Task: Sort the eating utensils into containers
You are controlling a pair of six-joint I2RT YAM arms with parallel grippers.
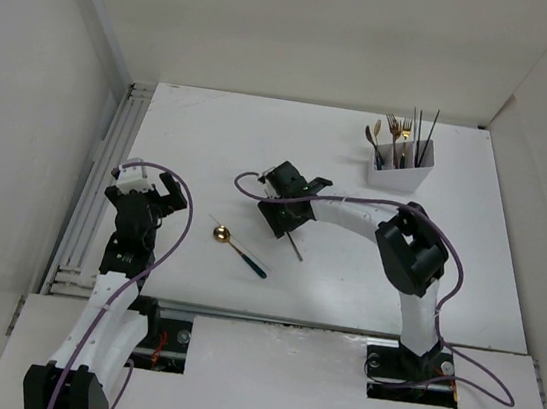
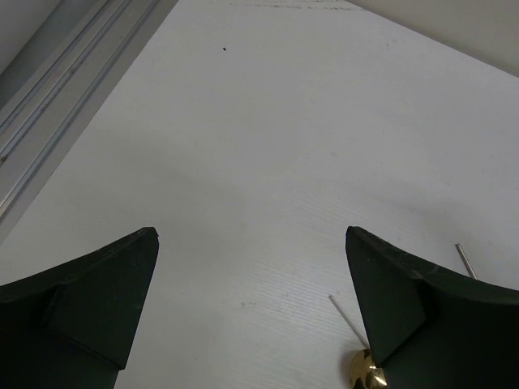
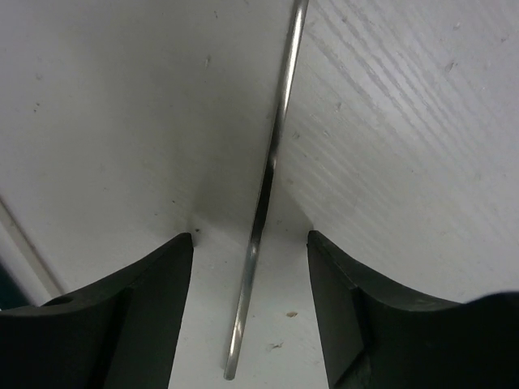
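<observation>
The right gripper's [image 3: 250,239] jaws stood apart. A thin metal stick [image 3: 272,162] lay on the table between them, touching neither finger, and its far end ran out of the wrist frame. The left gripper's [image 2: 251,235] jaws gaped wide over bare tabletop, holding nothing. In that view only the gold bowl of the spoon [image 2: 366,374] showed, cut off at the bottom edge beside one finger. The table [image 1: 345,274] was white and faintly scuffed, boxed in by plain white walls [image 1: 307,27]. Only the overhead view showed the whole spoon, lying between the two grippers. It alone showed the white bin [image 1: 400,173] at the far right, with forks [image 1: 396,128] and dark chopsticks [image 1: 426,134] standing in it. The bin's compartments were hard to tell apart.
</observation>
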